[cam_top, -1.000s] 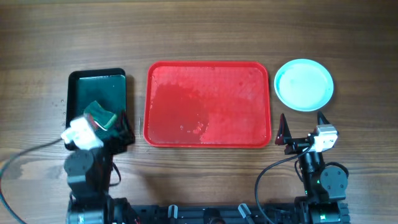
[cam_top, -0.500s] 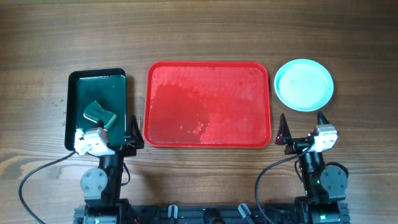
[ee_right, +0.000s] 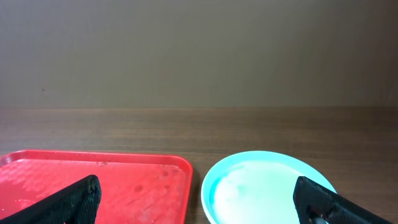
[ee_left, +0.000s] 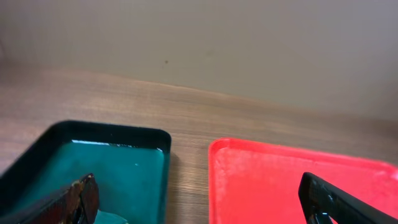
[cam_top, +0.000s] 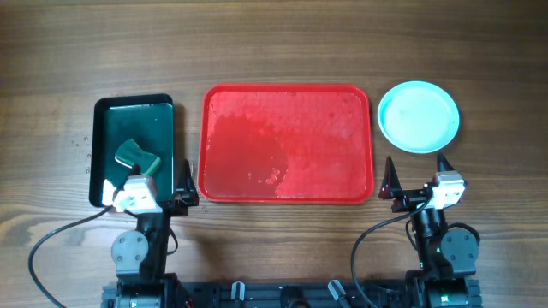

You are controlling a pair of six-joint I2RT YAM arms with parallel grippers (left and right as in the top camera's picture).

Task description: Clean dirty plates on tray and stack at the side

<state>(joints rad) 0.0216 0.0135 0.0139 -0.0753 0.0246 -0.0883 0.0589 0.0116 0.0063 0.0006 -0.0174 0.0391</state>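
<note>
While left gripper and right gripper gape empty, the tray lies lengthwise left-right, seemingly wet.

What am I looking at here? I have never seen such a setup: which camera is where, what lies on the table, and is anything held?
This is a robot with two arms at a wooden table, each ending in a two-finger gripper. One picture looks straight down from above. The other two come from cameras on the wrists, so the dark shapes in their lower corners are that arm's own fingers. In the middle lies a red tray with nothing on it. To its left is a smaller black tray holding what looks like teal liquid and a green sponge. To its right, on the table, sits a light blue plate; whether more lie under it cannot be seen. The left gripper and the right gripper are both open and hold nothing.
</note>
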